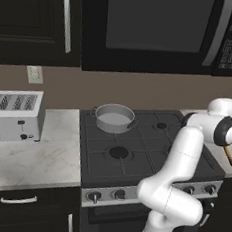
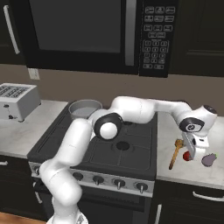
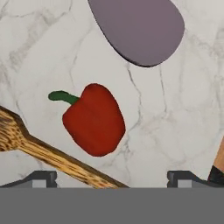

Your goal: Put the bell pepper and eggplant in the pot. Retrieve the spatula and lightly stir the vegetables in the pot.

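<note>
**Hovering over the vegetables, jaws spread**

Reaching out to the right of the stove [image 2: 105,153], the gripper [image 2: 195,153] hangs above the marble counter [image 2: 192,173] with its jaws spread wide and nothing between them. The bell pepper [image 3: 94,120] lies on the counter below the hand, between the eggplant [image 3: 140,28] and the spatula [image 3: 39,151], touching neither. The pot [image 1: 114,118] sits on the stove's rear left burner, well apart.
</note>
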Robot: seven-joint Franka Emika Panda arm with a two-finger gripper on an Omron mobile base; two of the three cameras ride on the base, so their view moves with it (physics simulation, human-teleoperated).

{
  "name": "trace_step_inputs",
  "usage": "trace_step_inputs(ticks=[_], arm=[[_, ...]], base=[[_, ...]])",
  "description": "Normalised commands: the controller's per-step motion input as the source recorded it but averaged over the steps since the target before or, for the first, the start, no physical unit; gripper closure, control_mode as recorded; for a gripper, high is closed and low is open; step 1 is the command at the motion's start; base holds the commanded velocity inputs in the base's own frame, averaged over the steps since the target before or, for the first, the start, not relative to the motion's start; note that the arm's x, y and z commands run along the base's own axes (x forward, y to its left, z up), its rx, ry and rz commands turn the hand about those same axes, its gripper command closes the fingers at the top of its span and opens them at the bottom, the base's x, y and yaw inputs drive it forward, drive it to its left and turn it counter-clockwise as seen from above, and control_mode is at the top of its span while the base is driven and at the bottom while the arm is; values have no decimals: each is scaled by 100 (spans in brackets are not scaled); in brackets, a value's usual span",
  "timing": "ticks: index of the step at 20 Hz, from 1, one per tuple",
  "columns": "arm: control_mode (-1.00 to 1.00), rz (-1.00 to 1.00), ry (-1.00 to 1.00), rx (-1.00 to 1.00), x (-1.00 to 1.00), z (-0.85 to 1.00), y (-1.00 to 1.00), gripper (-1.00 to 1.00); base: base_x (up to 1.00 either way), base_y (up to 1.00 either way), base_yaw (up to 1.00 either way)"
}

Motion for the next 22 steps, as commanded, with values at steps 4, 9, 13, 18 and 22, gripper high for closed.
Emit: trace_step_inputs(ticks=[4, 9, 13, 18, 22], arm=[[-100, -5, 3, 1, 0, -1, -8, -100], [-100, 1, 0, 0, 16, -22, -7, -100], [-100, 4, 0, 0, 35, -42, 0, -100], [-100, 5, 6, 0, 36, -6, 0, -100], [-100, 1, 1, 0, -15, -1, -3, -100]], base=[[0, 0, 0], [0, 0, 0], [0, 0, 0], [0, 0, 0], [0, 0, 0]])
